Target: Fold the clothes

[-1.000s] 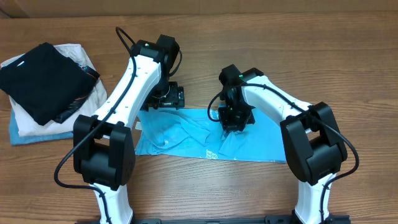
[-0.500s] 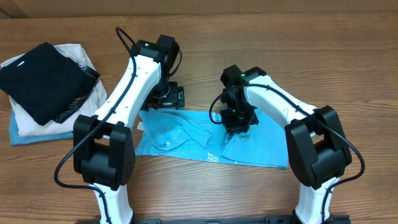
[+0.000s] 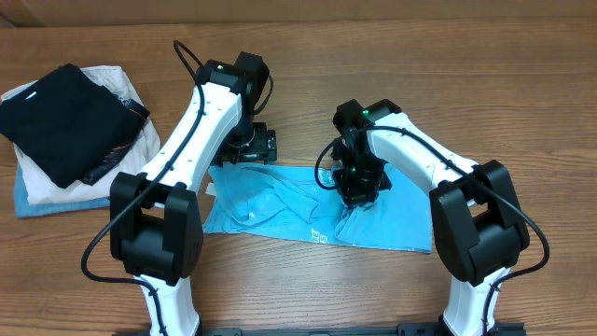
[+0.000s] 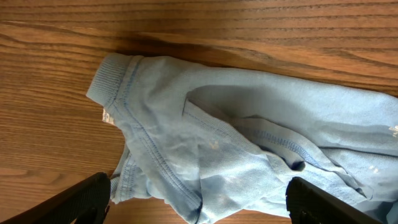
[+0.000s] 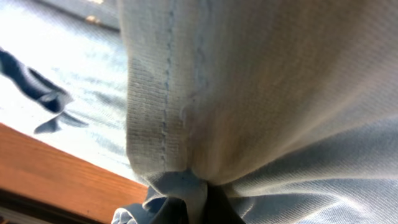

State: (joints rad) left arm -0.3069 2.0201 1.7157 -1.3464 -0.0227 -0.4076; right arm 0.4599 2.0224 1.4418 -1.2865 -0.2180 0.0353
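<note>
The light sky-blue T-shirt [image 3: 280,205] lies crumpled and partly folded on the wooden table, in front of both arms. My right gripper [image 3: 357,198] is shut on a bunched fold of the shirt [image 5: 249,93], which fills the right wrist view; its fingertips show at the bottom. My left gripper [image 3: 254,149] is open and empty, just above the shirt's far left edge. In the left wrist view its fingertips [image 4: 199,202] straddle the collar and hem area of the shirt [image 4: 236,143]. The lettering is mostly hidden.
A pile of folded garments sits at the far left: a black one [image 3: 61,117] on a cream one [image 3: 121,103] on a blue one [image 3: 37,203]. Bare wooden table [image 3: 466,75] surrounds the shirt.
My right gripper has moved slightly toward the front right, dragging the pinched fold with it. The left arm has not moved.
</note>
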